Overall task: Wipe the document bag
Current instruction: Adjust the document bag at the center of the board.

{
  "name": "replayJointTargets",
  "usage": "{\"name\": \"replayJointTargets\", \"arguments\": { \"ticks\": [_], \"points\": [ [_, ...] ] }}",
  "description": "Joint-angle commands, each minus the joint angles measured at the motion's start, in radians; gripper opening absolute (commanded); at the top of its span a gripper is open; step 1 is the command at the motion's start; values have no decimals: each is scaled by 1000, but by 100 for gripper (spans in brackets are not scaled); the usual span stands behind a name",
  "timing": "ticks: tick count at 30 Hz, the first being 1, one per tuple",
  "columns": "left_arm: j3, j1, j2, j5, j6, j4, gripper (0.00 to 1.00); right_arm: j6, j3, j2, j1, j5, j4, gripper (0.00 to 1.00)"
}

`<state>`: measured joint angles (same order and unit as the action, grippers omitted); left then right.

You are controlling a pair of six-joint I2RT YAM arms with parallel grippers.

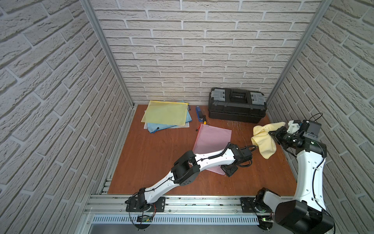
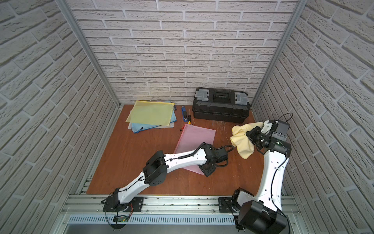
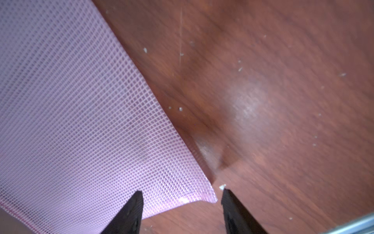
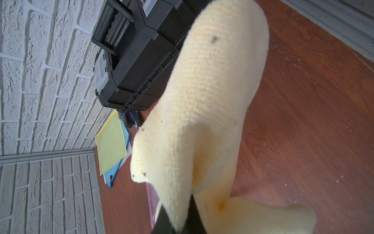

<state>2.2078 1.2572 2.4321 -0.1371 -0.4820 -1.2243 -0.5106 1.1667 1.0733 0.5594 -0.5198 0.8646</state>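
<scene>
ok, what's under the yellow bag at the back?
A blue zip bag sticks out beneath the yellow bag, with the edge of a white sheet under that, all on the table. Whatever else lies in the stack is covered by the yellow bag.

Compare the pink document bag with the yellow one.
The pink bag lies alone mid-table; the yellow bag tops a stack by the back wall. The left arm crosses over the pink bag; the yellow bag lies uncovered. Both are thin rectangles lying flat.
</scene>
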Motion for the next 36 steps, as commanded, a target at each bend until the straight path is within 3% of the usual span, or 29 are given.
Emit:
{"name": "replayJointTargets", "arguments": {
  "ticks": [1,10,24,28,29,31,34,36],
  "points": [
    [38,-5,45,-13,-4,-55,62,20,-2,-16,3,-17,-15,2],
    [52,-4,62,-15,-1,-46,58,28,6,-18,6,-18,-5,2],
    [13,-3,77,-44,-2,-32,19,26,2,-16,6,-22,-13,2],
    [4,-3,79,-46,-1,-28,17,28,2,-15,7,-24,-12,2],
    [4,-3,79,-48,-1,-29,18,30,4,-15,6,-25,-11,2],
    [1,-3,79,-53,-3,-33,41,32,4,-16,6,-27,-10,2],
    [-7,-2,75,-72,-13,-32,65,32,3,-16,6,-28,-7,2],
    [-12,-1,73,-95,-22,-33,71,30,1,-18,6,-31,-8,2]
  ]
}}
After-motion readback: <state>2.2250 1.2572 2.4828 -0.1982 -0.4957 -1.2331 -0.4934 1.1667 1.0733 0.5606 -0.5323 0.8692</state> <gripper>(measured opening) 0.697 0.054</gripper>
